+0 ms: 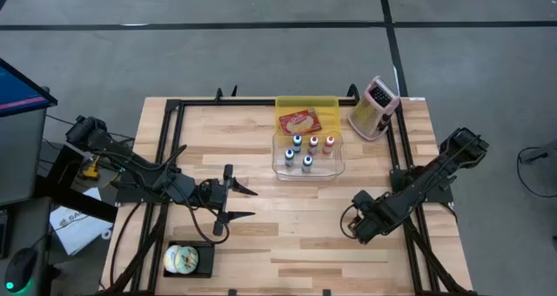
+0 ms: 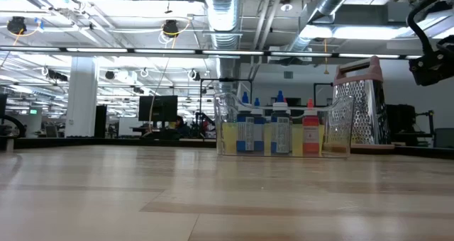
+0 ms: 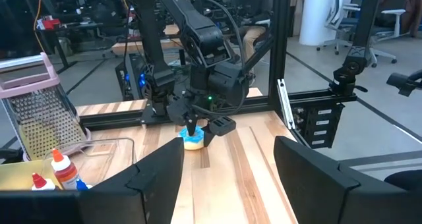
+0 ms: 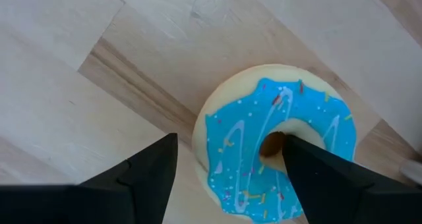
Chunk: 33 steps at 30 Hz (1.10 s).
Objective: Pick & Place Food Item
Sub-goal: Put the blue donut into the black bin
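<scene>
A donut with blue icing and sprinkles [image 4: 277, 145] lies flat on the wooden table at the near right. My right gripper [image 4: 229, 140] points straight down over it, open. One finger stands over the donut's hole and the other outside its rim. In the left wrist view the donut [image 3: 193, 142] shows just below that gripper [image 3: 200, 126]. From above the gripper [image 1: 361, 228] hides the donut. My left gripper [image 1: 248, 203] hovers open and level at the table's left middle, pointing toward the right edge, with nothing between its fingers. My right gripper comes at the donut from above, its fingers on either side of one stretch of the ring [image 4: 231, 151]. Whether a fingertip [image 4: 310, 165] touches the icing, I cannot tell. The donut rests flat on the table.
A clear bin of small bottles [image 1: 309, 154] stands at the far middle, with a yellow tray holding a red packet [image 1: 305, 117] behind it. A pink-topped grater [image 1: 374, 107] stands at the far right. A black tray with two round donuts, one pale and one mint green, sits at the near left.
</scene>
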Tool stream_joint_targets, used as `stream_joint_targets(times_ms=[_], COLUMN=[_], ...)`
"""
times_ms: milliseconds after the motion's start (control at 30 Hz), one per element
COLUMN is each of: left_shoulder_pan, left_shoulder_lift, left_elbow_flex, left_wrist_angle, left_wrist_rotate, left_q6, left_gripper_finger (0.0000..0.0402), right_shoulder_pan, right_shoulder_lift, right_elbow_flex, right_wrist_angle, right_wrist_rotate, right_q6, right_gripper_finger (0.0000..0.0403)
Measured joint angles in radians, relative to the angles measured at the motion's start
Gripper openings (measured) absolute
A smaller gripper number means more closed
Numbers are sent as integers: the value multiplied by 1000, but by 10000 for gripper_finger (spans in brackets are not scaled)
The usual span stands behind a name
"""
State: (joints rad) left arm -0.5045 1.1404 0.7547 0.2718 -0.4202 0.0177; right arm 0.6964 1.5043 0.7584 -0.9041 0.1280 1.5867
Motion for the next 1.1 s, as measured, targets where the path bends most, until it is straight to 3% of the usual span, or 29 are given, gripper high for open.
stream_joint_targets(times_ms=[300,567,767,1100], left_shoulder_pan=[0,0,2,1], left_shoulder_lift=[0,0,1,1], left_elbow_flex=[0,0,0,1], left_wrist_angle=[-1,-2,-2,-35], left_wrist_rotate=[0,-1,-1,-57], left_q6=[0,0,0,1], left_gripper_finger=[233,233,233,233], right_shoulder_pan=[3,-7,-89,-231], right_shoulder_lift=[-2,3,2,2], right_elbow_flex=[-77,-50,-31,-6], right_wrist_angle=[161,269,519,791], right_wrist_rotate=[2,65,129,134], right_q6=[10,-30,-198,-479], right_gripper_finger=[257,185,159,156])
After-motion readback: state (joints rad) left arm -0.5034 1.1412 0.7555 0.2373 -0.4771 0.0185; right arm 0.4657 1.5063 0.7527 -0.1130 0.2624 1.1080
